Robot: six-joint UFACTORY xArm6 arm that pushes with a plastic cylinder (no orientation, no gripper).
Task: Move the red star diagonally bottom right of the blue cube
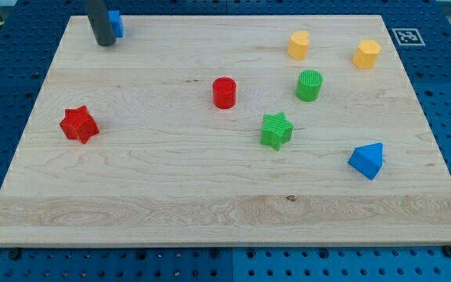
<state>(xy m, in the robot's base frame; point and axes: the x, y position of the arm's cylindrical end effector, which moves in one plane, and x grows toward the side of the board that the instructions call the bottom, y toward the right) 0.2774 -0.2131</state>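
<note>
The red star (79,124) lies near the view's left side of the wooden board (131,204). The blue cube (116,23) sits at the view's top left, partly hidden behind the dark rod. My tip (104,43) rests on the board just left of and below the blue cube, touching or almost touching it. The tip is well above the red star, about a hundred pixels toward the view's top.
A red cylinder (224,92) stands near the middle. A green star (276,130) and a green cylinder (308,85) lie right of centre. A yellow heart (298,45) and a yellow hexagonal block (366,54) sit at the top right. A blue triangular block (366,160) lies at the right.
</note>
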